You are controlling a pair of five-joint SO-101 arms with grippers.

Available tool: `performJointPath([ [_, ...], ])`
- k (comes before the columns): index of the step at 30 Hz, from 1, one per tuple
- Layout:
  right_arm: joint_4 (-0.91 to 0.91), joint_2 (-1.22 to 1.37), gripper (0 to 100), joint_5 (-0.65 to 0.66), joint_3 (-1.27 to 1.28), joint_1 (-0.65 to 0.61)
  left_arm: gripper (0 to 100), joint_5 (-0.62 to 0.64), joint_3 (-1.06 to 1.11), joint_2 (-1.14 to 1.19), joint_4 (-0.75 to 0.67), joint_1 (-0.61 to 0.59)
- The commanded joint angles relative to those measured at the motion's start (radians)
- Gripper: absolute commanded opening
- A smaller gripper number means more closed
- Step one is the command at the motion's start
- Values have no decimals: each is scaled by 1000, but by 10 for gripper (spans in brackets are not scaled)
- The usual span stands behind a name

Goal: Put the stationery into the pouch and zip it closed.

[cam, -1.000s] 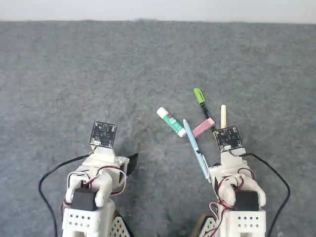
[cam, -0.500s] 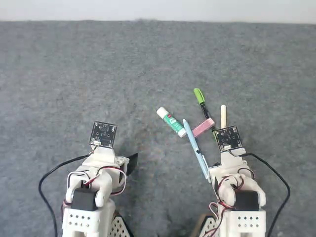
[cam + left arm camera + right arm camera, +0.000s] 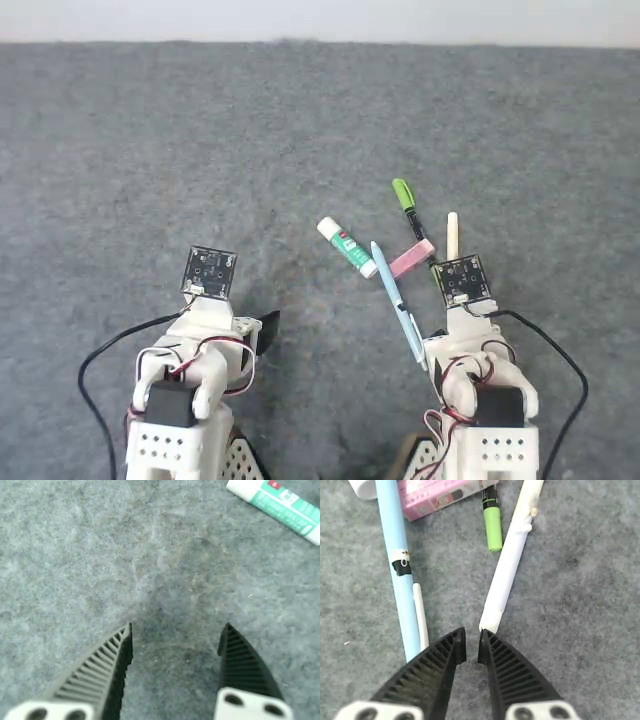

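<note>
Right wrist view, stationery set, five items on grey felt counter (image 3: 150,150).

- Right tool (image 3: 472,646): jaws clenched almost tip to tip, nothing between them.
- White pen (image 3: 510,565): lies directly ahead of the right tool, its near end just beyond the jaw tips. Its long axis runs away from the tool, tilted slightly off the tool's line.
- Blue pen (image 3: 400,565): near the white pen and roughly parallel to it, with a white clip at the near end. It passes alongside one jaw.
- Green pen (image 3: 493,522): between the two above, farther out, tip toward the tool.
- Eraser (image 3: 440,492): pink sleeve, at the far end of the group, touching the blue pen.
- Glue stick (image 3: 280,505): white body with a green label, ahead of the left tool (image 3: 175,630) and well off to one side.
- Left tool: jaws released, wide apart, bare felt between them.

Markings: print on the glue label and the eraser sleeve, not transcribed; a small black-and-white band on the blue pen.

Judgement: the right arm is nearer to every item but the glue stick. For the white pen, the jaws must part and straddle it across its long axis.
</note>
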Motion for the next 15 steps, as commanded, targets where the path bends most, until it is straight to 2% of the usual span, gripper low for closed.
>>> performJointPath([
  [1, 4, -16, 63, -5, 23, 7, 269, 12, -13, -17, 3, -5],
  [15, 4, -16, 63, -5, 23, 7, 269, 12, -13, -17, 3, -5],
])
